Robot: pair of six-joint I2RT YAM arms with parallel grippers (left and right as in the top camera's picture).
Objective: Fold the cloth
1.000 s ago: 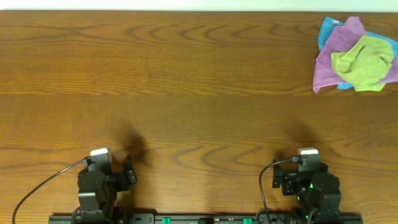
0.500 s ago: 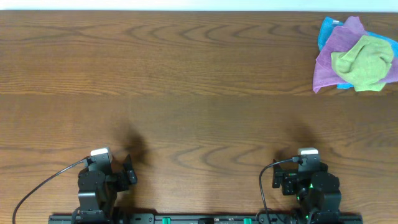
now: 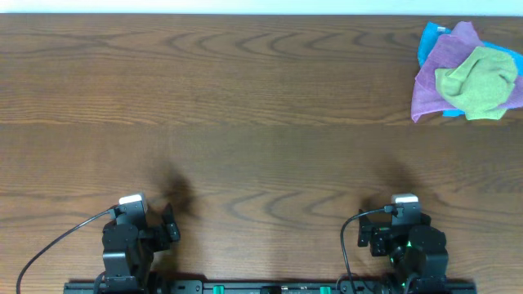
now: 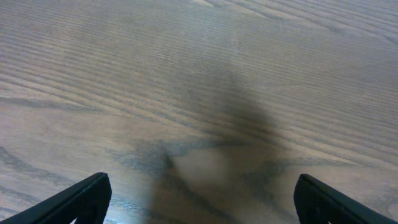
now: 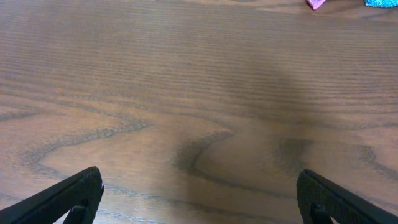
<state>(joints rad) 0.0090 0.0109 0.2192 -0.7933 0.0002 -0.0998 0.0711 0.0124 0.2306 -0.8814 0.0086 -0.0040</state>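
Observation:
The lime-green cloth [image 3: 478, 82] lies crumpled at the far right of the table, on top of a purple cloth [image 3: 435, 69] and a blue cloth [image 3: 426, 39]. My left gripper [image 4: 200, 199] is open and empty over bare wood near the front edge, seen from overhead at the lower left [image 3: 155, 224]. My right gripper [image 5: 199, 199] is open and empty over bare wood, seen from overhead at the lower right [image 3: 400, 224]. Both grippers are far from the cloth. A purple cloth corner [image 5: 315, 4] and a blue cloth edge [image 5: 380, 3] show at the top of the right wrist view.
The wooden table [image 3: 245, 122] spans the whole overhead view. The arm bases and a black rail [image 3: 270, 287] sit along the front edge. A white strip [image 3: 245, 6] runs along the far edge.

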